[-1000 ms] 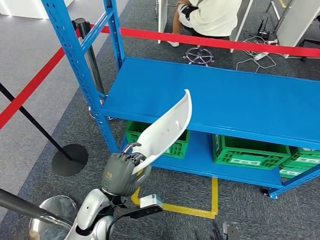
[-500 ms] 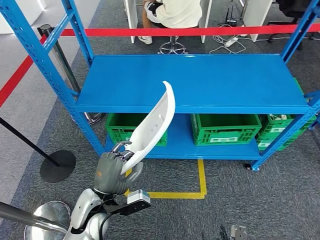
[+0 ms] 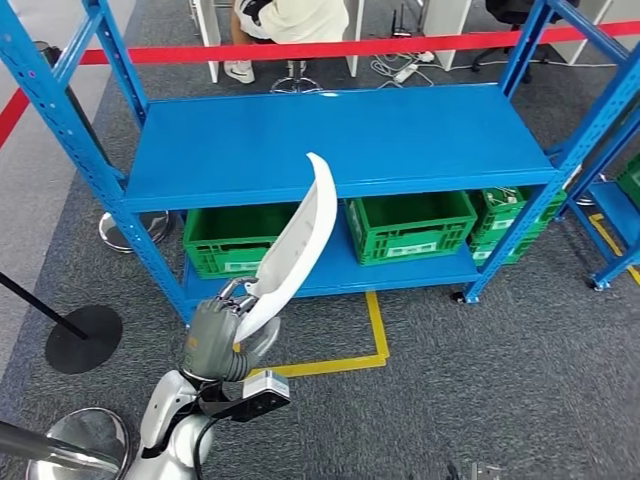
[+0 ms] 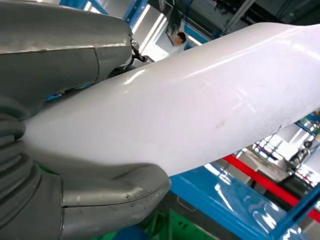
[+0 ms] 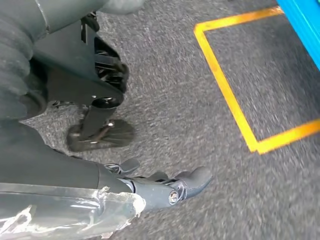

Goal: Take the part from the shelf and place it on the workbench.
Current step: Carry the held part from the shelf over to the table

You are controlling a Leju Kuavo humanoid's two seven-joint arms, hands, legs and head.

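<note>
My left hand (image 3: 215,340) grips the lower end of a long, curved white part (image 3: 298,245), which slants up and to the right in front of the blue shelf (image 3: 340,135). Its tip stands at about the level of the top board's front edge. Up close in the left wrist view, the glossy white part (image 4: 196,105) lies between the grey thumb (image 4: 113,200) and the fingers above it. My right hand (image 5: 158,187) hangs low over the grey carpet with its fingers stretched out and nothing in them.
The shelf's top board is bare; green crates (image 3: 407,225) sit on its lower board. Yellow floor tape (image 3: 377,330) marks the carpet in front. A red barrier tape (image 3: 340,48) and a seated person (image 3: 290,18) are behind. A stanchion base (image 3: 83,338) stands left, another blue rack (image 3: 611,200) right.
The whole picture has shifted left as the camera turned right, bringing the shelf's right end and another rack into view. My left hand keeps holding the white part the same way.
</note>
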